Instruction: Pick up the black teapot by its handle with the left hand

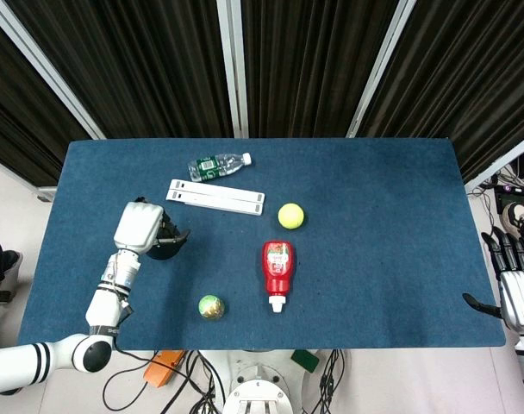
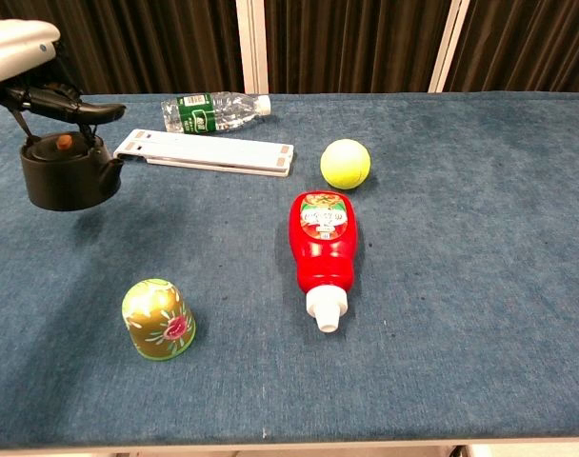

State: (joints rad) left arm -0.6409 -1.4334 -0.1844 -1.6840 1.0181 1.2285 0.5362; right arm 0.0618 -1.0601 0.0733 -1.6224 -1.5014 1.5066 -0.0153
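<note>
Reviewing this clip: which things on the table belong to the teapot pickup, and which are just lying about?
Part of the job:
black teapot
left robot hand, gripping its handle

Lying about:
water bottle
white strip
tennis ball
ketchup bottle
painted cup
right robot hand, idle off the table

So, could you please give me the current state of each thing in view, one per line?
black teapot: upright, lidded, hanging by its handle from the left hand
right hand: open, off the table
ketchup bottle: lying down, capped
water bottle: lying down
painted cup: upside down
</note>
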